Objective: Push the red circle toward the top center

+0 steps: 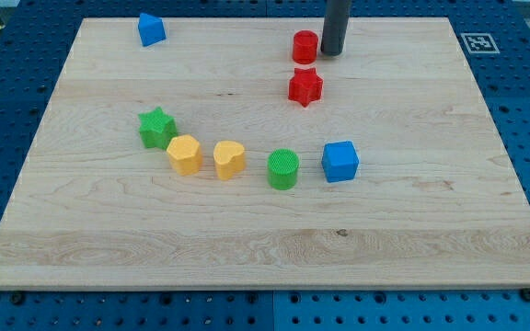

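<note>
**Tip set against the red circle near the top centre**

My tip (331, 53) stands just to the view's right of the red circle (305, 46), touching it or very nearly so; the gap is too fine to judge. That placement suits a sideways nudge toward the view's left rather than a push upward. The red circle already lies close to the desk's (81, 230) top edge, slightly to the view's right of the middle, so by my reading the task is nearly finished and only a small leftward correction remains. There is no gripper on this arm, only the rod, so nothing can be said of open or closed; the rod holds nothing and can only shove.

The red star (305, 86) sits just below the red circle, apart from it, and out of the line of a leftward push.

Counted, eight blocks lie on the desk:
- Red: two, the circle and the star.
- Blue: two, a blue triangle block (151, 29) at the top left and a blue cube (340, 161) at mid-right.
- Green: two, a green star (157, 128) and a green circle (283, 169).
- Yellow: two, a yellow hexagon (184, 154) and a yellow heart (229, 159).

The five lower blocks form a shallow arc across the middle, well apart from my tip.
</note>
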Action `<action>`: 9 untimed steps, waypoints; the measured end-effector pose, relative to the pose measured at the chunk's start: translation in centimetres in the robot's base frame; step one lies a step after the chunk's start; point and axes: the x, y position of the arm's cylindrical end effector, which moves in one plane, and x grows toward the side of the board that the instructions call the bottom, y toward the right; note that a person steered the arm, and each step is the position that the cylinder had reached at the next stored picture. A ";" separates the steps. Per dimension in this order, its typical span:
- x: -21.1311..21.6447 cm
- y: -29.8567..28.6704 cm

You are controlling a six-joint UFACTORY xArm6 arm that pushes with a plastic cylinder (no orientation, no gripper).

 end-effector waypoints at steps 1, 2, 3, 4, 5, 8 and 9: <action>3.1 1.8; 4.0 1.9; 2.5 -0.6; 1.1 -3.8; 0.5 -6.1; -1.5 -8.5; 1.5 -9.5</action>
